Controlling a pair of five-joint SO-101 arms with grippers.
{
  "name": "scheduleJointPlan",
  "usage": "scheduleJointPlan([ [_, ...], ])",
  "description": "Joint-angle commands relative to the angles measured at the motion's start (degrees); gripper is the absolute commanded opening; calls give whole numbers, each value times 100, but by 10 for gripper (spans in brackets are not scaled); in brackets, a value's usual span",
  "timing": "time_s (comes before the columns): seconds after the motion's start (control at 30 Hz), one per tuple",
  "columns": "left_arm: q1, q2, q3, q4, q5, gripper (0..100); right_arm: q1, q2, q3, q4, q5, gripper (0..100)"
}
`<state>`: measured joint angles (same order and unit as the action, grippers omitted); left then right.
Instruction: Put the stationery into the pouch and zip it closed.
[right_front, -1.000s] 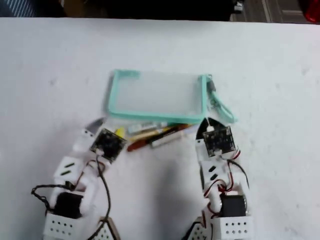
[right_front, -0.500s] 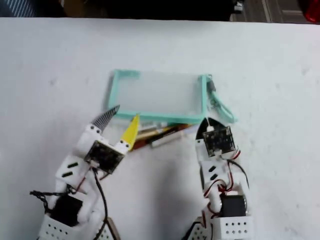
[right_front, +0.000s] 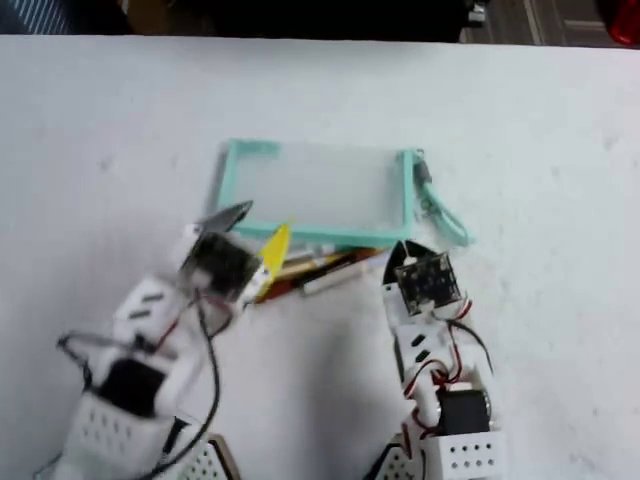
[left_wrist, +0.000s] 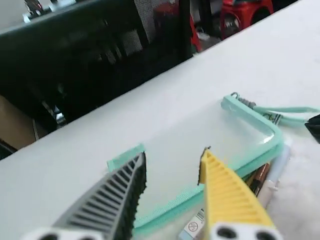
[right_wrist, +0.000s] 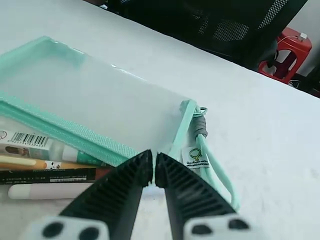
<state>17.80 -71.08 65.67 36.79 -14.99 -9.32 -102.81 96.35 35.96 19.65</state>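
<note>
There is one pouch with one strap. Four stationery pieces lie in a bunch. There are two grippers, the left gripper and the right gripper, and one table.

The left gripper, one grey ribbed finger and one yellow, angles inward with its jaws wide apart. The black-fingered right gripper points straight ahead, jaws pressed together.

Bright, even light from above washes the white table almost featureless. Past the left end effector the room is dim, nearly black. A soft grey shadow lies on the table beside the right end effector. Just beyond it the pouch carries a milky sheen.
</note>
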Motion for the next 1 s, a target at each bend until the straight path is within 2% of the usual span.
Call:
scheduleJointPlan([
  [0.0, -13, 1807, -1345, 53, 70, 194, -57, -22, 53, 4, 62, 18],
  [0.13, -13, 3662, -2980, 1125, 105, 194, 180, -31, 53, -31, 62, 18],
  [0.2, -13, 4514, -3613, 1688, 431, 194, 259, -31, 53, -110, 62, 18],
  [0.27, 57, 5103, -4018, 2119, 774, 195, 347, -31, 53, -119, 35, 18],
  [0.33, 233, 5332, -4070, 2259, 642, 195, 374, -31, 53, -145, 18, 18],
  [0.43, 365, 5288, -3824, 2075, 325, 195, 330, -31, 53, -145, 18, 18],
  [0.67, 215, 4892, -2567, 756, 396, 197, 321, -31, 53, -145, 18, 18],
  [0.97, 207, 3855, -1776, 404, 237, 195, 312, -31, 53, -110, 9, 18],
])
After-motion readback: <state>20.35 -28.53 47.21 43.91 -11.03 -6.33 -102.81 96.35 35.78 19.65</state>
